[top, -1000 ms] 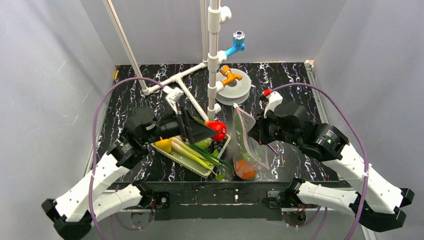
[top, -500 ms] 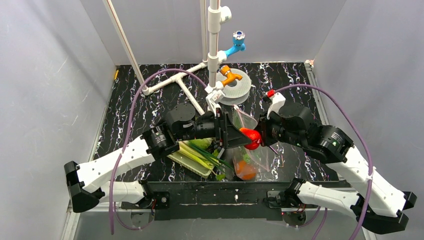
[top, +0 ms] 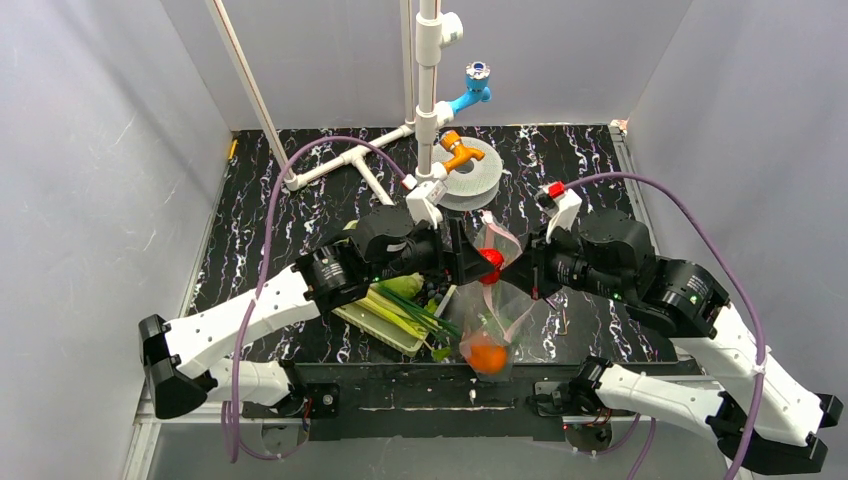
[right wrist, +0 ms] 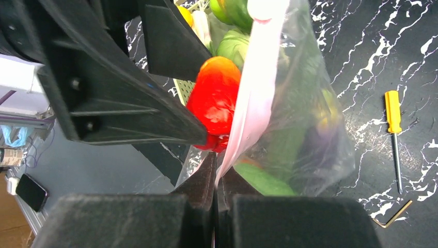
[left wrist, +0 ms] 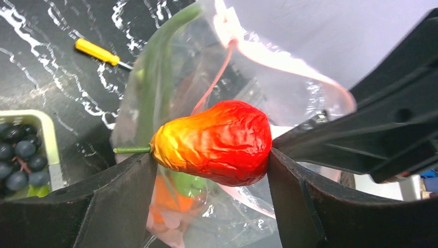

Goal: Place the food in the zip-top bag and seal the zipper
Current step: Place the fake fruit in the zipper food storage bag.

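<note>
Left gripper point(left wrist: 210, 157): fingers clamped on opposite sides of the red piece point(left wrist: 217, 139), its stem pointing sideways. Right gripper point(right wrist: 216, 178): fingers pressed together on the zipper point(right wrist: 254, 88) edge of the zip-top bag point(right wrist: 304, 119), which hangs open over the middle of the tabletop's near edge. An orange fruit point(top: 488, 355) and a green cucumber point(right wrist: 261, 181) lie inside.

Step in hand: loading. The red piece sits at the mouth. Next move, by judgement: lower it past the rim, then part the fingers. More food lies in the basket point(left wrist: 50, 155)
</note>
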Controlling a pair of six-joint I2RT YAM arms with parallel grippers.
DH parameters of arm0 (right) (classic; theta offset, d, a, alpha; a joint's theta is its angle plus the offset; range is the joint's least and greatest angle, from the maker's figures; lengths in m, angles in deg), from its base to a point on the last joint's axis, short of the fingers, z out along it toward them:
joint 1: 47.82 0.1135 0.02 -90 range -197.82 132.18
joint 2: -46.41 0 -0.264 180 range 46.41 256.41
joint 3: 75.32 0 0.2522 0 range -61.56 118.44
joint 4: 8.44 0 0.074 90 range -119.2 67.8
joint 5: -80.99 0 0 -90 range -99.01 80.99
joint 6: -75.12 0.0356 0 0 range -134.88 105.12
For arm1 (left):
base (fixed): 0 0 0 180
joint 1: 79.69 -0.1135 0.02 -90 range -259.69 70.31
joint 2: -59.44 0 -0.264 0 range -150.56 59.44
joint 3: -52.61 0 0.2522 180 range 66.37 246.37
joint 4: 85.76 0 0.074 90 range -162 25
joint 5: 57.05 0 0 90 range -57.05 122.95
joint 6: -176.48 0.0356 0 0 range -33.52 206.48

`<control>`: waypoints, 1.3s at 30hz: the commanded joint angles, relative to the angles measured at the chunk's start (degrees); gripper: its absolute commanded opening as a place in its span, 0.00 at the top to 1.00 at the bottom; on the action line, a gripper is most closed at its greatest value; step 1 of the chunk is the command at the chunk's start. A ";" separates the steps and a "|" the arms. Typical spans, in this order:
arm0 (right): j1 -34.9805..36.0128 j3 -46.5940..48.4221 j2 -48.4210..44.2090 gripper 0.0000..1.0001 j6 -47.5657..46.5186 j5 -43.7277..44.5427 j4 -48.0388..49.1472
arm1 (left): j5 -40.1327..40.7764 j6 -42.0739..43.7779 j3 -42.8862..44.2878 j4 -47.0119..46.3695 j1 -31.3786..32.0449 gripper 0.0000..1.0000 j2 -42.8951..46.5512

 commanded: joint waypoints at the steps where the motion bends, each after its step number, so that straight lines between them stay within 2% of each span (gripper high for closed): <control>1: 0.27 3.99 0.56 0.99 0.37 -1.48 5.25 | 3.38 0.91 3.42 6.75 -0.09 0.86 -0.54; 6: 0.27 4.63 0.75 0.99 0.36 -0.99 5.35 | 5.47 1.38 5.95 11.69 0.20 0.87 -1.76; 11: 0.27 4.42 1.73 0.99 0.30 1.36 5.48 | 7.29 4.56 11.00 15.69 3.07 0.88 -3.38; 15: 0.27 6.29 2.15 0.99 -2.98 8.52 1.08 | 15.54 5.94 5.02 19.80 3.21 0.87 5.60; 18: 0.27 5.25 1.30 0.99 -4.26 12.89 -0.84 | 23.38 4.94 0.95 30.51 1.74 0.87 9.63; 22: 0.27 6.35 1.95 0.99 -5.26 14.24 -2.33 | 22.22 3.38 -7.74 29.08 -3.16 0.87 14.74; 27: 0.27 13.54 4.04 0.99 -9.40 25.15 -8.20 | 21.41 2.26 -11.68 29.82 -4.83 0.87 13.19; 29: 0.27 13.22 5.35 0.99 -9.13 23.98 -8.33 | 20.77 1.64 -12.88 28.66 -4.96 0.88 13.29; 33: 1.34 6.99 9.31 0.99 -4.99 13.56 -3.92 | 17.40 0.39 -14.55 25.06 -5.10 0.88 15.61; 35: 3.02 1.89 11.38 0.99 -2.93 9.90 0.56 | 15.00 -0.26 -14.51 24.32 -5.10 0.88 17.42; 39: 8.22 -0.32 16.34 0.99 -1.19 5.87 5.27 | 12.21 -1.97 -14.67 23.47 -5.10 0.88 23.01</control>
